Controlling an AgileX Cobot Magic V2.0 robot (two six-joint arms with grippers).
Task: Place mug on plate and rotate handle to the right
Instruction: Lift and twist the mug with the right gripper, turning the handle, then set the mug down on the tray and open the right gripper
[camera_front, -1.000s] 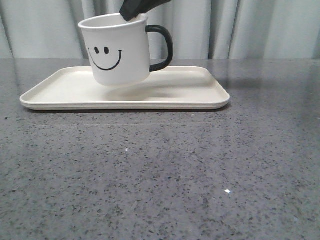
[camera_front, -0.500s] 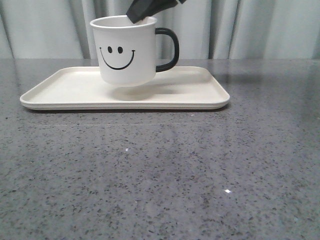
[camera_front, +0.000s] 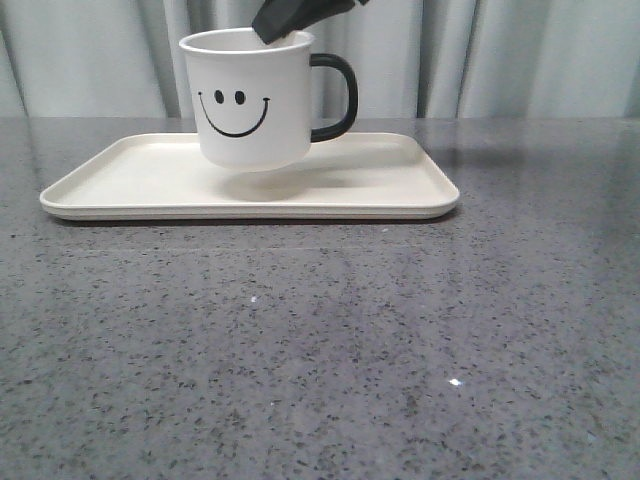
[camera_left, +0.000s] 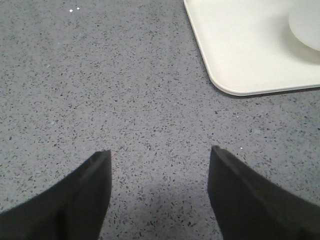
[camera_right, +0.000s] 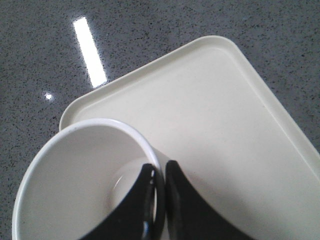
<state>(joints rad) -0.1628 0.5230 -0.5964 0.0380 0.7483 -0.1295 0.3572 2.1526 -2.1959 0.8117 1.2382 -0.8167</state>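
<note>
The white mug (camera_front: 252, 98) with a black smiley face hangs just above the cream-white plate (camera_front: 120, 180), slightly tilted. Its black handle (camera_front: 338, 96) points right in the front view. My right gripper (camera_front: 282, 28) comes in from above and is shut on the mug's rim, one finger inside and one outside, as the right wrist view (camera_right: 162, 172) shows over the mug (camera_right: 75, 175) and the plate (camera_right: 225, 125). My left gripper (camera_left: 160, 160) is open and empty over bare table, near the plate's corner (camera_left: 240, 60).
The grey speckled table (camera_front: 320, 350) extends in front of the plate. Pale curtains (camera_front: 520, 50) hang behind the table. A bright light strip (camera_right: 90, 50) reflects on the table beyond the plate.
The mug moved right over the plate and straightened between one second and half a second ago. Since then it has hardly moved. The left gripper's earlier state is not shown.
</note>
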